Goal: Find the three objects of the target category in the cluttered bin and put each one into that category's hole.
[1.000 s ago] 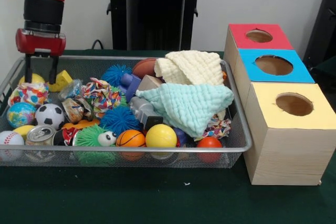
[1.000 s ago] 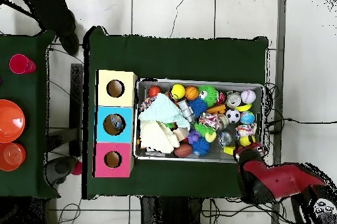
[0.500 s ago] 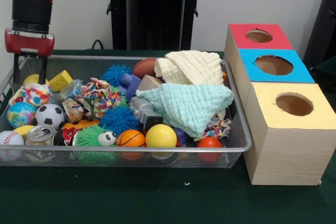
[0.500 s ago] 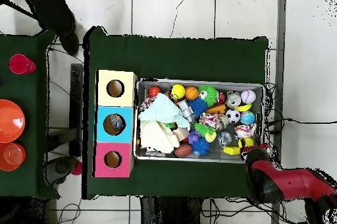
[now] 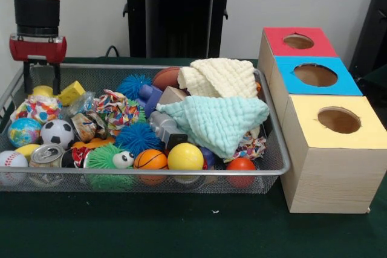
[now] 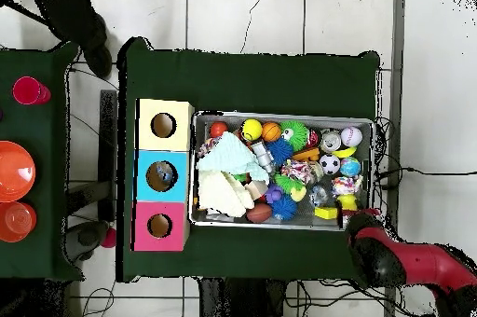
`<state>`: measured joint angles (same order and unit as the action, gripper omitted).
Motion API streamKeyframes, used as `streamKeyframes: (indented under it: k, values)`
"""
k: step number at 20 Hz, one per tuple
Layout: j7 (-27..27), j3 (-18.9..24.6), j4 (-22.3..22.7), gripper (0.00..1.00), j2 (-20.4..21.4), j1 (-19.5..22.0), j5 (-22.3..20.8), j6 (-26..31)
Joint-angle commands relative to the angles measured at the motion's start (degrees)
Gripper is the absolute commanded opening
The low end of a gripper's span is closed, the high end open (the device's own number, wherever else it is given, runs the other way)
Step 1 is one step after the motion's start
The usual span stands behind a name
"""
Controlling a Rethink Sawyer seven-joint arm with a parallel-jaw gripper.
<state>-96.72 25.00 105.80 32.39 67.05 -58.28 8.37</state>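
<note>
**Gripper still at the bin's far corner, nothing yet picked**

A dark green cloth-covered table [image 5: 181, 228] is seen before a pale wall, with a wire-mesh bin [image 5: 145, 173] set on it. Nearest in the front view, smooth hard-looking balls are lined up along the mesh wall: a baseball [image 5: 12, 160], a dented metal can [image 5: 46, 155], a mini basketball [image 5: 150, 159], a glossy yellow ball [image 5: 185, 156] and an orange ball [image 5: 241, 165]. Behind these, spiky rubber puffs in green [image 5: 104, 156] and blue [image 5: 136, 137] are seen, with a soccer ball [image 5: 57, 133] and a crumpled, colourful wrapper [image 5: 118, 110]. Two soft waffle-weave cloths, mint [image 5: 217, 122] and cream [image 5: 219, 78], are draped over the middle and may hide more. Beside the bin, three wooden boxes are ranked yellow [image 5: 336, 125], blue [image 5: 317, 75], red [image 5: 297, 41], each with a round hole.

Against a second earlier, the gripper [image 5: 40, 86] has stayed at the far corner, above a yellow block [image 5: 71, 92]. Its fingers are fully open and nothing is gripped. The search is judged only begun; the target category cannot be told, and every candidate lies in the bin.
</note>
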Motion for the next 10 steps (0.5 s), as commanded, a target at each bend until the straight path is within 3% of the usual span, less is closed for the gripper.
streamKeyframes:
  k: [1, 5, 10]
  values:
    - [7.53, 8.02, 4.28, 1.0, -2.19, 1.69, 4.5, 10.01]
    - [7.83, 9.98, 5.5, 1.0, -2.96, 3.46, 6.84, 11.94]
    - [8.6, 10.68, 5.78, 1.0, -3.45, 4.42, 6.78, 12.29]
